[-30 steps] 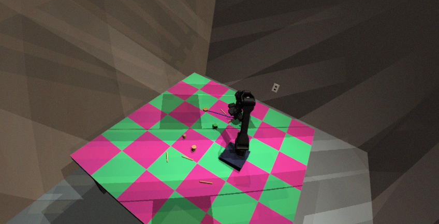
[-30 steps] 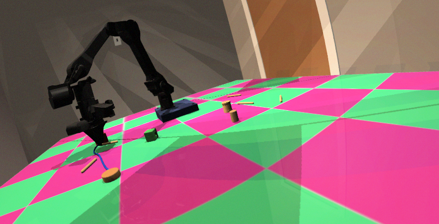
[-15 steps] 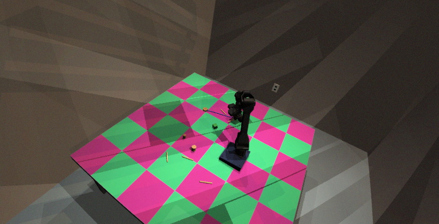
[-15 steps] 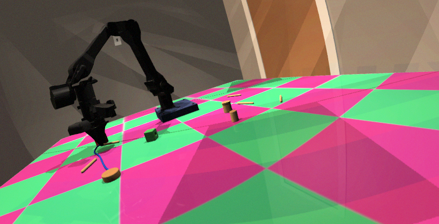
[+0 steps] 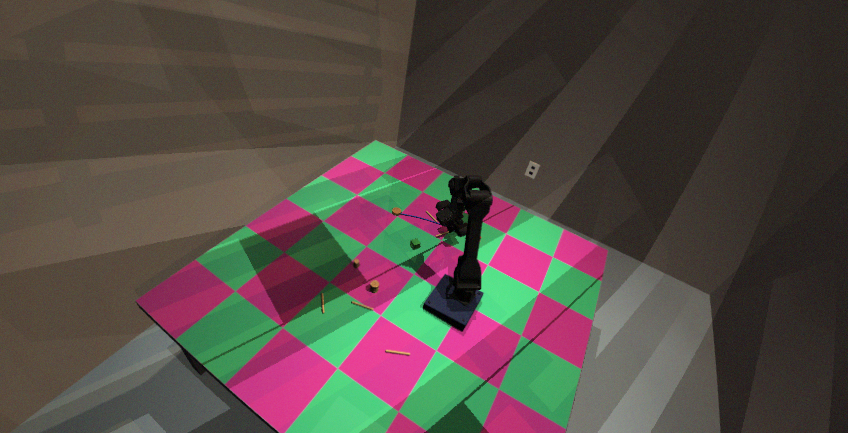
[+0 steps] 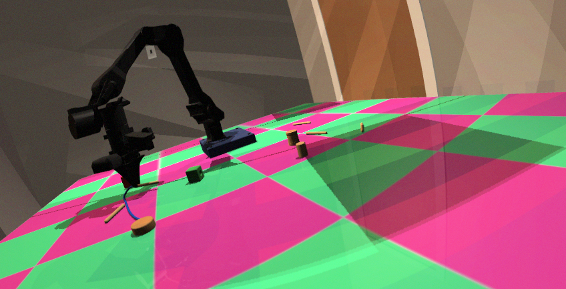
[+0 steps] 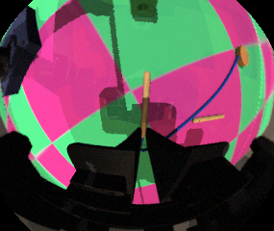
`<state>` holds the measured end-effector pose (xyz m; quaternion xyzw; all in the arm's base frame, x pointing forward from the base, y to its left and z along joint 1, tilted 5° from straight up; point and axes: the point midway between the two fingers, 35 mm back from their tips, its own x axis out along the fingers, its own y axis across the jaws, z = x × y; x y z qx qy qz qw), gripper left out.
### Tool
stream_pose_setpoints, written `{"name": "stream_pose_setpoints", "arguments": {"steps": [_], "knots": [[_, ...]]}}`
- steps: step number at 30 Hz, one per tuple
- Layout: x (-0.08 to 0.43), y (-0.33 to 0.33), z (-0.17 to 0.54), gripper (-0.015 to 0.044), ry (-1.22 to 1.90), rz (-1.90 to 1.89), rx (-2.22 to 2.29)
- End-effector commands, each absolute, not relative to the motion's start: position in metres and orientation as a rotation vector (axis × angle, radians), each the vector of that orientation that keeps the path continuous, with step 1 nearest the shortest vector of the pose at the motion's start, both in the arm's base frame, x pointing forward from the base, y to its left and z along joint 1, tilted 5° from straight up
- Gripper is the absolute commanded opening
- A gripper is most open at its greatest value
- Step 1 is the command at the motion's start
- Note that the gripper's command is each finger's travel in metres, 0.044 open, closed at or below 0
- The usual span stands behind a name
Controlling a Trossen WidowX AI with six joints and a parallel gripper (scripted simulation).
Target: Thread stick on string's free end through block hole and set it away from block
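My gripper [image 6: 135, 185] [image 7: 143, 131] is shut on the stick [image 5: 441, 234] [image 6: 147, 183] [image 7: 146, 87] near its string end, low over the table. The stick's free end points toward the green block [image 5: 415, 243] [image 6: 194, 174] [image 7: 148, 15], with a gap between them. A dark hole shows on a side of the block in the exterior view and in the wrist view. The blue string [image 6: 127, 205] [image 7: 213, 101] runs from the fingers to the round wooden button [image 5: 396, 211] [image 6: 143, 225] [image 7: 242, 56]. The fingers hide the stick's string end.
A loose stick [image 5: 431, 215] [image 6: 115, 213] [image 7: 209, 118] lies near the string. A red object [image 6: 125, 183] is partly hidden behind the fingers. Two wooden cylinders [image 5: 374, 286] [image 6: 302, 149] stand beyond the block. Several loose sticks, one a stick [image 5: 397, 352] [image 6: 302, 123], lie farther off.
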<state>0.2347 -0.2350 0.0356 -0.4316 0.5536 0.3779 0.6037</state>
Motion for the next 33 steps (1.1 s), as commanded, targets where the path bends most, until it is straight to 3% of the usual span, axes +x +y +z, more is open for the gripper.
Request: {"name": "stream_pose_setpoints", "arguments": {"steps": [1, 33], "knots": [[0.235, -0.228, 0.034, 0.0000, 1.287, 0.877, -0.990], [0.251, -0.188, 0.035, 0.0000, 1.284, 0.878, -0.988]]}}
